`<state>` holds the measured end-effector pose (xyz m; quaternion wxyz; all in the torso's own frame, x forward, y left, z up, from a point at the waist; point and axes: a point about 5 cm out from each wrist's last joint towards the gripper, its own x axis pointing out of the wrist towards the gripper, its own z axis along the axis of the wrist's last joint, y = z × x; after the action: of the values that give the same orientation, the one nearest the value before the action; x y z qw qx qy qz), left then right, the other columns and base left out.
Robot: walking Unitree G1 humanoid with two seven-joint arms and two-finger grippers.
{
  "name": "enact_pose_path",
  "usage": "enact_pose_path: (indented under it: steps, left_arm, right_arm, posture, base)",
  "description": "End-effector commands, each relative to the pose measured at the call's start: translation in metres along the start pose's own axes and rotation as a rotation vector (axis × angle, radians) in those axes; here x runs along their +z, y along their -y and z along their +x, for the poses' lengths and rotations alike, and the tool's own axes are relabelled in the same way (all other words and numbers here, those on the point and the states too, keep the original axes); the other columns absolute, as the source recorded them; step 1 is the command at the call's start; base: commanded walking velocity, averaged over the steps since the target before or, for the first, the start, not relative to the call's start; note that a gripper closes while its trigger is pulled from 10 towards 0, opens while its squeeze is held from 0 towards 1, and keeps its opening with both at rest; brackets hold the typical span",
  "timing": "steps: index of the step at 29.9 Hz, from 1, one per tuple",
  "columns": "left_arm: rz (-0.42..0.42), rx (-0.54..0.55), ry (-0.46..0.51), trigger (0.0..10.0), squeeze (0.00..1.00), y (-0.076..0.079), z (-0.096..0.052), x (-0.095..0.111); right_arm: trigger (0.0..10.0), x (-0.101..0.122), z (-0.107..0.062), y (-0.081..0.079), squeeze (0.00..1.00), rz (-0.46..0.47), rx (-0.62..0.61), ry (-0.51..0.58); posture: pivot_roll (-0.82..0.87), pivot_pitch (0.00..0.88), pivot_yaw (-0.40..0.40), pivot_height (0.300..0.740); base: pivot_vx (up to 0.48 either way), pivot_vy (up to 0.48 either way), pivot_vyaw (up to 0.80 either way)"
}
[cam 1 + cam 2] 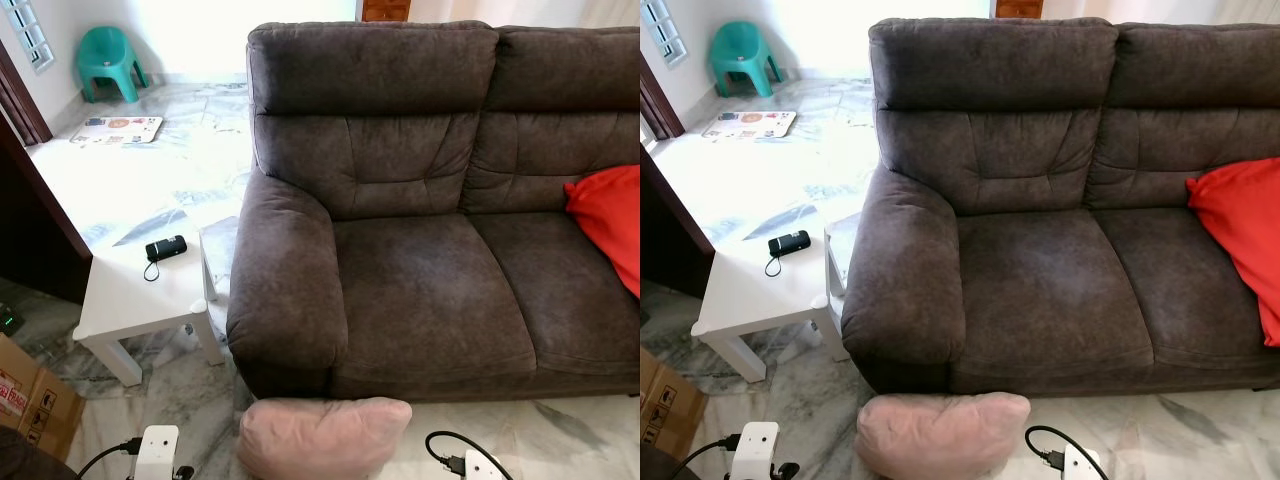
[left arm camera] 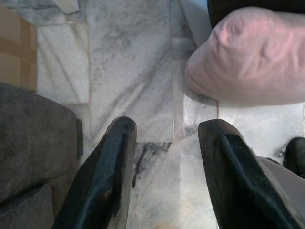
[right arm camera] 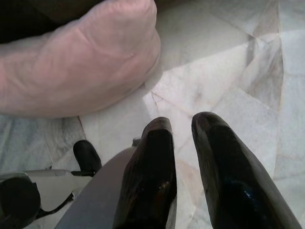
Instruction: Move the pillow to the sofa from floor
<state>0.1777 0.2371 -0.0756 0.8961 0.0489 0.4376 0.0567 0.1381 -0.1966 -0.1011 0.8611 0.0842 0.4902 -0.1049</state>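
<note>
**Pillow on floor at sofa front, both end effectors low and empty**

Left end effector point(image 2: 167, 143): fingers spread apart over bare marble floor point(image 2: 128, 71), nothing between them. Left wrist view puts the pillow point(image 2: 252, 57) ahead and off to one side, near but not touching. Arm low at bottom left of the head view, wrist just in frame.

Pillow point(image 1: 322, 436): pale pink, bottom centre of the head view, lying on the floor against the base of the sofa point(image 1: 430, 290) under its arm-side seat. Looks plump, creased, soft and light; should squash under a pinch and sag if lifted by one corner. Best guess: take it at both ends, or bite deep into a corner fold.

Right end effector point(image 3: 183, 143): fingers close together with a narrow gap, holding nothing, over floor just beside the pillow's end. Arm low at bottom right.

Seat cushion above is free; red cushion point(image 1: 612, 225) far right.
</note>
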Motion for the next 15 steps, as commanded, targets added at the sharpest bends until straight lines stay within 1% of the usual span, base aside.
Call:
enact_pose_path:
  steps: [1, 9, 15]
  left_arm:
    - [0.004, 0.000, -0.019, 10.0, 0.00, -0.0003, -0.0002, -0.0024]
    - [0.011, 0.003, -0.018, 10.0, 0.00, -0.0045, -0.0012, -0.0042]
    - [0.020, 0.003, -0.010, 10.0, 0.00, -0.0056, -0.0017, -0.0047]
  right_arm:
    - [10.0, 0.0028, 0.0003, 0.0012, 0.00, 0.011, -0.003, 0.011]
    - [10.0, 0.0015, 0.0001, 0.0012, 0.00, 0.005, -0.002, 0.007]
    - [10.0, 0.0009, -0.0001, 0.0008, 0.00, 0.003, 0.000, 0.009]
  posture:
    - [0.01, 0.000, 0.001, 0.740]
    - [0.01, 0.000, 0.000, 0.740]
    - [0.01, 0.000, 0.001, 0.740]
  base:
    - [0.300, 0.000, 0.00]
    - [0.305, 0.000, 0.00]
    - [0.000, 0.000, 0.00]
